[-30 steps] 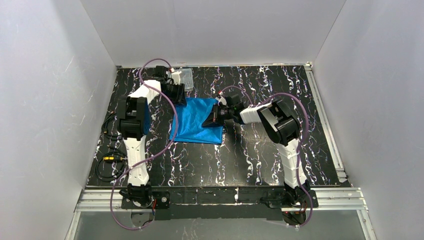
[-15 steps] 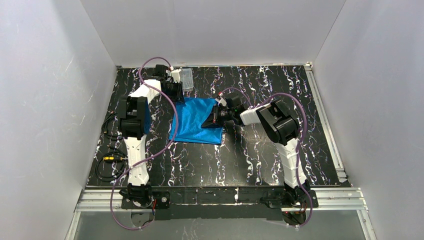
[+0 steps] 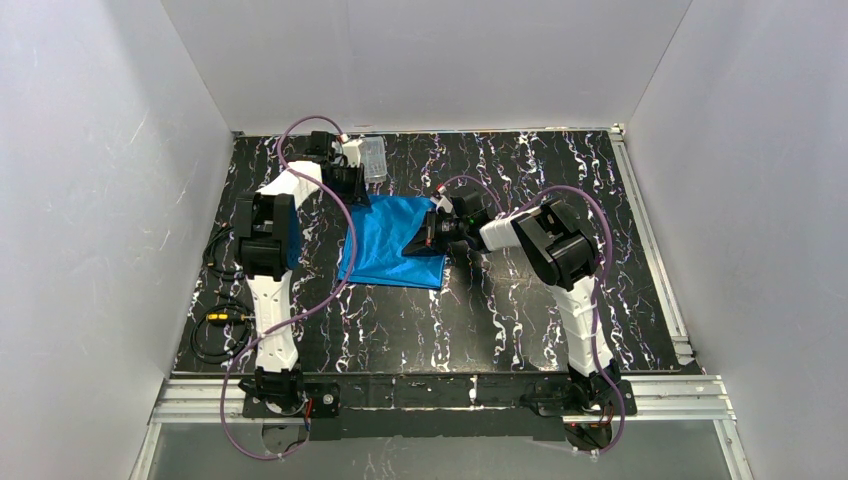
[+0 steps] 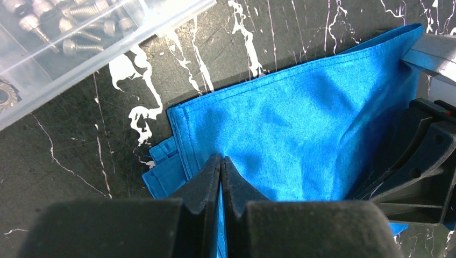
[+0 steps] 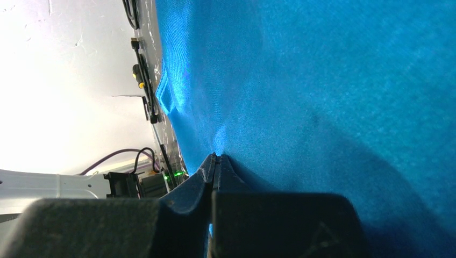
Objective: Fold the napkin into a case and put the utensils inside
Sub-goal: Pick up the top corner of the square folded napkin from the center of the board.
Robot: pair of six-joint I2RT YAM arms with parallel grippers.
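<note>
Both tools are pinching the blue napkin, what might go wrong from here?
The left tool pinches the napkin near its corner, so thin cloth may slip out. A lower layer peeks out beside it; it may get left behind. The clear box lies close and could be knocked.

Left arm (image 3: 270,300): white shells; black joint housings
Right arm (image 3: 578,320): same white and black
Cables (image 3: 351,245): purple; looped along both
Left gripper (image 4: 221,161): matte black wedge fingers

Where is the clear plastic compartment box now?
In the top view, the clear plastic compartment box sits at the far edge of the black marbled table, left of centre, beyond the bright blue cloth napkin.
</note>
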